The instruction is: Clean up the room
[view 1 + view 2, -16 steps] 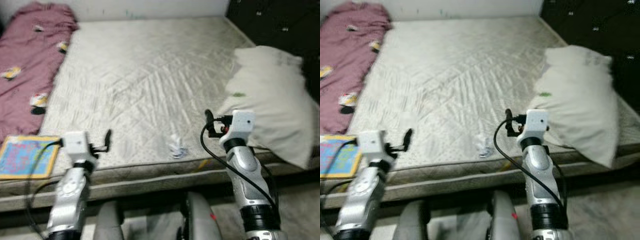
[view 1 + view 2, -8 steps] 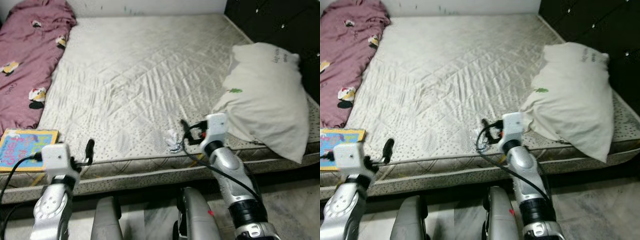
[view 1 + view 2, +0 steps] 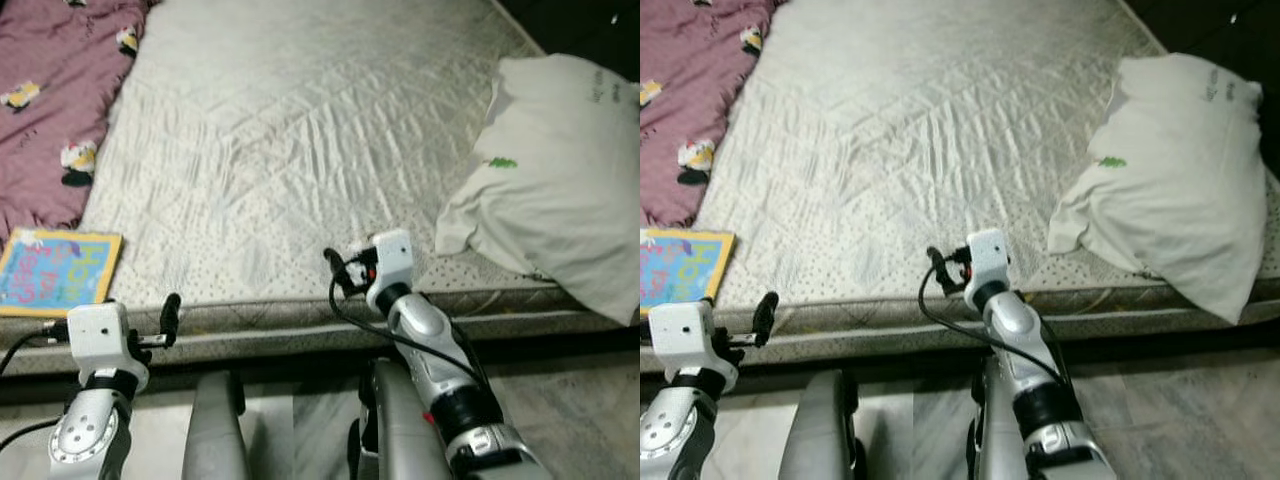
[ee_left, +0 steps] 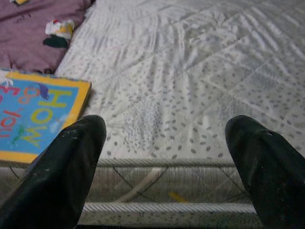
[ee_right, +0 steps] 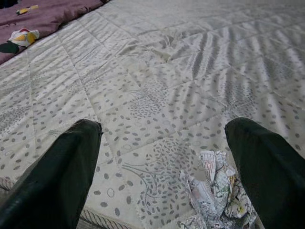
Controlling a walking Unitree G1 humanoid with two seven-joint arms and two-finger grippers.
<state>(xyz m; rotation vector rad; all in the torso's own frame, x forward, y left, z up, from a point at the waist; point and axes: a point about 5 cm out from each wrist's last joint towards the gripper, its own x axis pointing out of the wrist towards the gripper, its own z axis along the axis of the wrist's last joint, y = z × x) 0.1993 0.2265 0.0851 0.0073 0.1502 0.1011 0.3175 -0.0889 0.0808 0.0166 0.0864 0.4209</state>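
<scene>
We saw a bare quilted mattress point(image 3: 300, 130) with a white pillow point(image 3: 560, 190) at its right edge, a maroon blanket point(image 3: 50, 90) along its left side and a colourful book point(image 3: 55, 272) on the near left corner. A crumpled paper scrap point(image 5: 212, 198) lay on the mattress near its front edge. Our right claw point(image 5: 167, 176) hung over that edge with its fingers spread wide, holding nothing, the scrap lying just ahead between the fingers, nearer one of them. Our left claw point(image 4: 167, 167) was also wide open and empty, facing the mattress edge beside the book.

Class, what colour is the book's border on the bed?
Yellow-orange, around a blue cover; the book shows best in the left wrist view.
</scene>
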